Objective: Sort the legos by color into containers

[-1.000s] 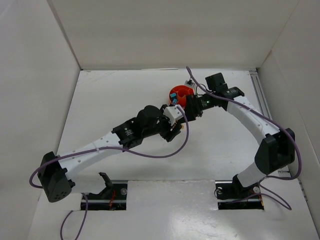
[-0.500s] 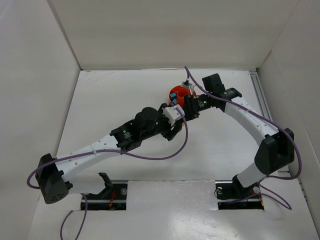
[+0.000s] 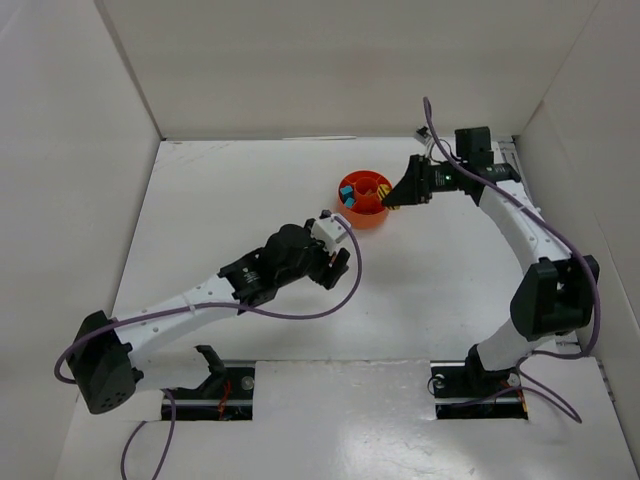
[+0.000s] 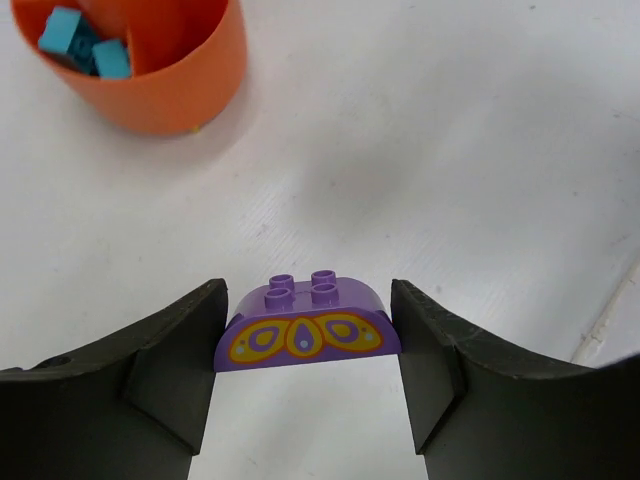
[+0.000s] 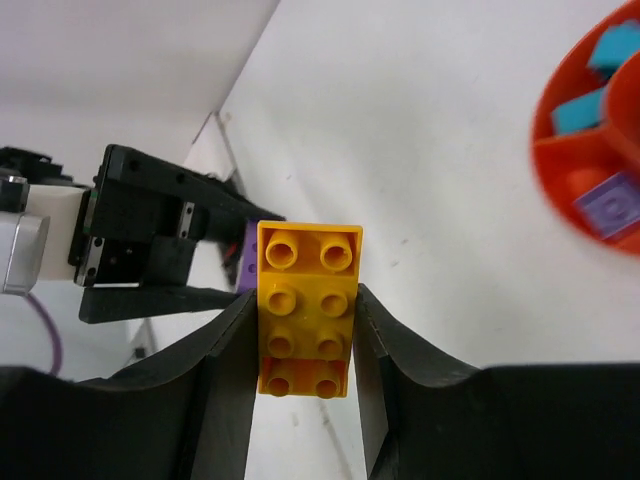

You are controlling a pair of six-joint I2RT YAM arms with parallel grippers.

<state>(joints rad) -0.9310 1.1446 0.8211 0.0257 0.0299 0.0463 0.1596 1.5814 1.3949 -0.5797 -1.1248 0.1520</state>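
Observation:
My left gripper (image 4: 308,292) is shut on a purple arched lego (image 4: 306,328) with a yellow pattern, held well above the white table. The orange dish (image 4: 175,90) lies ahead to its left, with teal legos (image 4: 85,45) in one compartment. My right gripper (image 5: 305,298) is shut on a yellow-orange eight-stud lego (image 5: 308,310), its fingers (image 5: 215,370) pressed against both long sides. From above, the right gripper (image 3: 392,200) hangs at the right rim of the dish (image 3: 362,216), and the left gripper (image 3: 337,262) sits below and left of it. Another purple lego (image 5: 612,208) lies in the dish (image 5: 560,175).
White walls close in the table at the back and both sides. A metal rail (image 3: 517,175) runs along the right wall. Purple cables (image 3: 345,290) loop off both arms.
The right gripper has shut on the yellow-orange lego and swung back to the right of the dish. The left arm has stayed nearly in place with the purple lego.

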